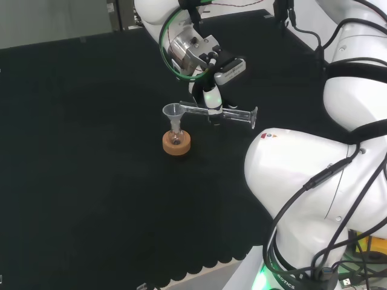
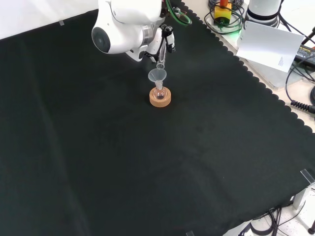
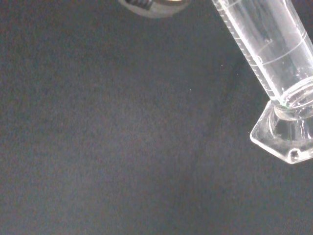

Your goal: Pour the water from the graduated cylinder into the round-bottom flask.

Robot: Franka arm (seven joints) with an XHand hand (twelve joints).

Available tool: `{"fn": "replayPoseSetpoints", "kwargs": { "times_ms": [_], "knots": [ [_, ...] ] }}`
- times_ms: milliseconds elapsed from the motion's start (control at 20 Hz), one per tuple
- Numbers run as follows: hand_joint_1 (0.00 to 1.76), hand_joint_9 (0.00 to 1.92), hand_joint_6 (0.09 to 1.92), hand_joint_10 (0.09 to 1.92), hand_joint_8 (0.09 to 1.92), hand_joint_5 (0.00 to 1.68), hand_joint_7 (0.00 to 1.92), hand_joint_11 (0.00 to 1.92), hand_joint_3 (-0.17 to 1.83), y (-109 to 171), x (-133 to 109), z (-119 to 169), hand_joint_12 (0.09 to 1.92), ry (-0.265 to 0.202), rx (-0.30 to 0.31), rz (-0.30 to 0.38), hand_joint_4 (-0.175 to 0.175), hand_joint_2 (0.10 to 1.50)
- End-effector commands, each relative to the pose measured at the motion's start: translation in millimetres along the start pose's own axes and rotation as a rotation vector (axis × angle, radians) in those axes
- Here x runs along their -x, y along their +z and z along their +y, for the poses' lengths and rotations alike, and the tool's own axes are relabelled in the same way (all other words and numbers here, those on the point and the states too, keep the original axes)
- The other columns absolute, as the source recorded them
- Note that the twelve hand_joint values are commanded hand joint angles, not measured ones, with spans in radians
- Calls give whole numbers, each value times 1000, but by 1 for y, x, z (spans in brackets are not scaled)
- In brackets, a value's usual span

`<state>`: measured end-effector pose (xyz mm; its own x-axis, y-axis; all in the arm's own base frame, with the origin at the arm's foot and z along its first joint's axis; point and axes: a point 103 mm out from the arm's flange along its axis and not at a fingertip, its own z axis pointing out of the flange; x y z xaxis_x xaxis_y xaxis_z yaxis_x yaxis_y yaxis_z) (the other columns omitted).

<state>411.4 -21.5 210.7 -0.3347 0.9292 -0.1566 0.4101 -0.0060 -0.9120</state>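
Hand: your black and white hand point(image 1: 213, 96) has its fingers curled round the clear glass graduated cylinder point(image 1: 221, 113).
Cylinder: lies about level in the head view, mouth at the rim of the clear funnel point(image 1: 173, 112), hexagonal foot point(image 3: 286, 137) pointing away.
Flask: small clear round-bottom flask point(image 1: 176, 139) sits in the cork ring stand point(image 1: 176, 144) on the black-clothed desk point(image 1: 91, 181), funnel in its neck.
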Motion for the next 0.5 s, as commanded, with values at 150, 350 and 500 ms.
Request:
{"fn": "replayPoseSetpoints", "kwargs": {
  "times_ms": [150, 350, 500],
  "knots": [
    [1142, 1457, 1083, 87, 363, 925, 1213, 1260, -2, -4, -3, -2, 774, 21, -27, -2, -165, 1148],
    [1142, 1458, 1083, 87, 362, 925, 1215, 1261, -2, -5, -2, -4, 774, 19, -25, 0, -166, 1148],
    [1142, 1459, 1082, 87, 361, 926, 1216, 1262, -2, -5, -2, -4, 773, 22, -30, -5, -166, 1148]
  ]
}}
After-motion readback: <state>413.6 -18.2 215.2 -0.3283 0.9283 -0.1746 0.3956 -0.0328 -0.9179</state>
